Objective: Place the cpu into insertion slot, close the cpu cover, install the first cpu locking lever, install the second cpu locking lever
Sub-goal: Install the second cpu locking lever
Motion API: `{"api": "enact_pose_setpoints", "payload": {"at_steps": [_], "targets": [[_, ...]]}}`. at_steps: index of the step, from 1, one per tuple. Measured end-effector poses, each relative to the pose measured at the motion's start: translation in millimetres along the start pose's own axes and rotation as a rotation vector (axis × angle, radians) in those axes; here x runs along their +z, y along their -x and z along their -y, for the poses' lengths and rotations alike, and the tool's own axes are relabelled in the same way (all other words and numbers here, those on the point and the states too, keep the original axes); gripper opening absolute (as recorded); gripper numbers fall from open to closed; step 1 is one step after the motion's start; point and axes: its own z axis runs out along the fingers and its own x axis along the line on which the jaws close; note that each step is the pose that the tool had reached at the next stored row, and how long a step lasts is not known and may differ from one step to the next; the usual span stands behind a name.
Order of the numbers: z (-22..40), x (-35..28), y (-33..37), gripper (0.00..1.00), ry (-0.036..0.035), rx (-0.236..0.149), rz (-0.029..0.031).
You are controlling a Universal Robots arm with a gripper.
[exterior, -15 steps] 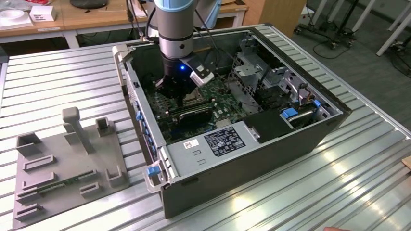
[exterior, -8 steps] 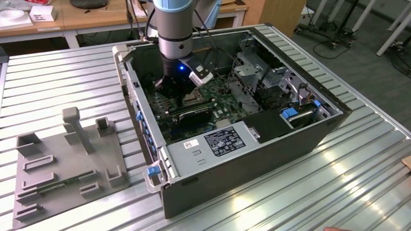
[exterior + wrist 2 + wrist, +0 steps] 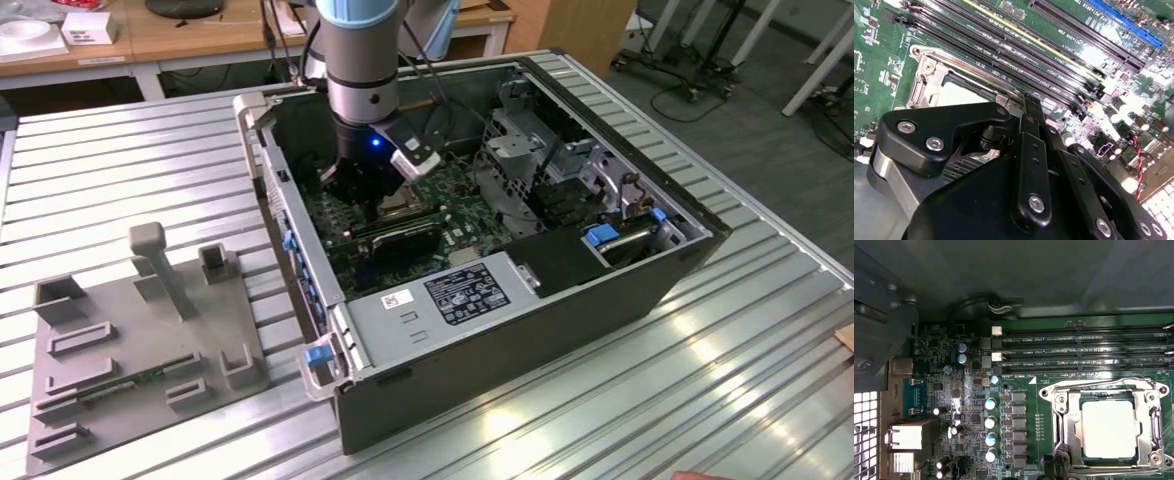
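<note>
Black gripper (image 3: 1029, 100) body fills lower centre of second wrist view, fingers pressed together w/ nothing between, tip at socket edge. Just beyond tip, upper left of frame, sits the cpu (image 3: 1109, 428) already in the insertion slot (image 3: 1085, 456); the cpu cover (image 3: 1066, 427) lies closed around it.

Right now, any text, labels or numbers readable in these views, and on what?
White lettering beside the long black memory slots, first wrist view: too small to read reliably.
Black-and-white label on the silvery metal box, exterior view: blurred.
Small white sticker beside that label: blurred.
Pale square cpu: no print visible.
Nothing can be quoted.
</note>
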Motion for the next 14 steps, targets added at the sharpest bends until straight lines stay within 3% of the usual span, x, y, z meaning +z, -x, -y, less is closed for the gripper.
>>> {"api": "enact_pose_setpoints", "payload": {"at_steps": [11, 14], "targets": [[-0.1, 2.7, -0.3, 0.11, 0.0008, 0.000, -0.0001], [-0.2, 2.1, -0.3, 0.11, 0.0042, 0.000, 0.0002]]}}
